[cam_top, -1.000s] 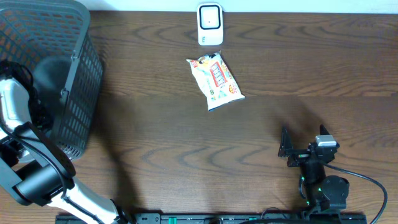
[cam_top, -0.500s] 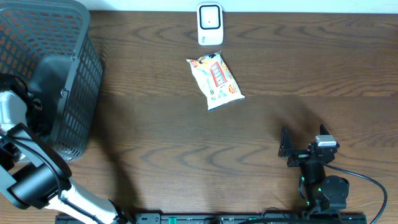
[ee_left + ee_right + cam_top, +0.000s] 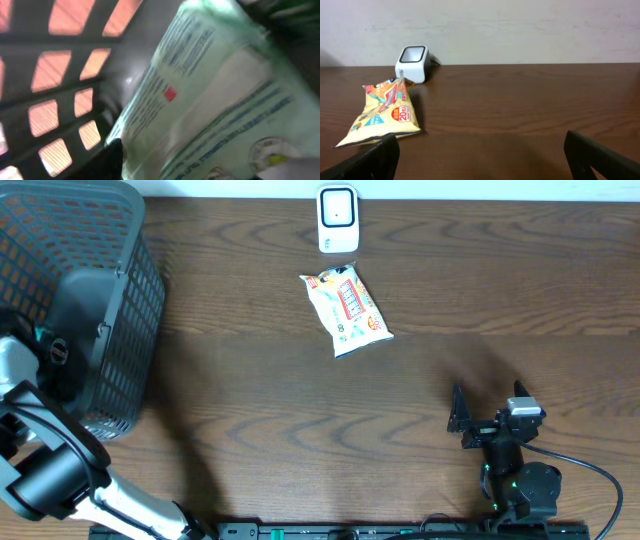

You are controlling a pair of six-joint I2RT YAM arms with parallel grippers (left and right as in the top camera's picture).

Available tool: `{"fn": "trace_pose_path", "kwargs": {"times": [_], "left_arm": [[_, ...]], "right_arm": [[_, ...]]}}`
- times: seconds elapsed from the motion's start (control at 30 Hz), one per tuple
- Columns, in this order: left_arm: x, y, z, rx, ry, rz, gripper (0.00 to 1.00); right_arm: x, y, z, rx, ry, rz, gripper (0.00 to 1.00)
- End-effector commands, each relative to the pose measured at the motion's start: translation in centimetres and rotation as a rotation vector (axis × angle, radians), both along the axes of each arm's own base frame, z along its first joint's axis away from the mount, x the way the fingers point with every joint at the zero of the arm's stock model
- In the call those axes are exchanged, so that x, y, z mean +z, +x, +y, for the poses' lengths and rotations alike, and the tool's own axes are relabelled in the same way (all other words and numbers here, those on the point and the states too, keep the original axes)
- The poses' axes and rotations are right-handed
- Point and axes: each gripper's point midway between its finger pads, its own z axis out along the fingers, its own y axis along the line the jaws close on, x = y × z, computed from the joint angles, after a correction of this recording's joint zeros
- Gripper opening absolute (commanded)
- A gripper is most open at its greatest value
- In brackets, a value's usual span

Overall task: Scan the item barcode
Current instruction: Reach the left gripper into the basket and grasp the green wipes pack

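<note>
A blurred green packet (image 3: 210, 100) crowds the left gripper (image 3: 58, 352) inside the basket (image 3: 120, 240), far left of the scanner (image 3: 338, 218); whether its jaws hold it is unclear. The snack bag (image 3: 346, 308) lies just in front of the scanner. The right gripper (image 3: 480, 150) gapes wide, well short of it.

Desk (image 3: 300, 440): one.
Basket (image 3: 135, 330), grey mesh: one.
Scanner (image 3: 338, 219), white: one.
Snack bag (image 3: 346, 308), yellow: one.
Green-white packet (image 3: 210, 100): one seen in left wrist view. View is close and blurred, so probably a single packet; can't be sure.
Packaged items in all: two, one of each kind.
Arms: two, left arm (image 3: 45, 475) and right arm (image 3: 525, 485).
Cable trailing from right arm: one.
</note>
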Motion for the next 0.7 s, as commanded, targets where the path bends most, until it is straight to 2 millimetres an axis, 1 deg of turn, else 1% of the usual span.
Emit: {"fn": "trace_pose_path", "kwargs": {"times": [0.0, 0.07, 0.13, 0.17, 0.2, 0.3, 0.37, 0.43, 0.5, 0.57, 0.67], "left_arm": [[-0.6, -0.8, 0.2, 0.009, -0.013, 0.015, 0.33], [-0.6, -0.7, 0.1, 0.009, -0.016, 0.011, 0.26], [-0.8, -0.4, -0.1, 0.004, -0.034, -0.007, 0.23], [-0.9, -0.2, -0.4, 0.001, -0.049, -0.020, 0.11], [-1.0, 0.0, -0.5, 0.000, -0.059, -0.029, 0.08], [-0.8, 0.2, -0.8, -0.003, -0.063, -0.036, 0.07], [0.0, 0.5, -0.7, -0.002, -0.048, -0.055, 0.07], [1.7, 1.1, -0.6, 0.016, -0.015, -0.100, 0.07], [4.3, 2.0, -0.5, 0.043, 0.033, -0.171, 0.07], [7.3, 2.8, -0.6, 0.056, 0.086, -0.249, 0.07], [13.0, 3.9, -1.3, 0.025, 0.175, -0.375, 0.07]], "right_arm": [[0.0, 0.0, 0.1, 0.005, -0.008, -0.001, 0.99], [0.0, 0.0, 0.1, 0.005, -0.008, -0.001, 0.99], [0.0, 0.0, 0.1, 0.005, -0.008, -0.001, 0.99], [0.0, 0.0, 0.1, 0.005, -0.008, -0.001, 0.99], [0.0, 0.0, 0.1, 0.005, -0.008, -0.001, 0.99], [0.0, 0.0, 0.1, 0.005, -0.008, -0.001, 0.99], [0.0, 0.0, 0.1, 0.005, -0.008, -0.001, 0.99], [0.0, 0.0, 0.1, 0.005, -0.008, -0.001, 0.99], [0.0, 0.0, 0.1, 0.005, -0.008, -0.001, 0.99], [0.0, 0.0, 0.1, 0.005, -0.008, -0.001, 0.99], [0.0, 0.0, 0.1, 0.005, -0.008, -0.001, 0.99]]}}
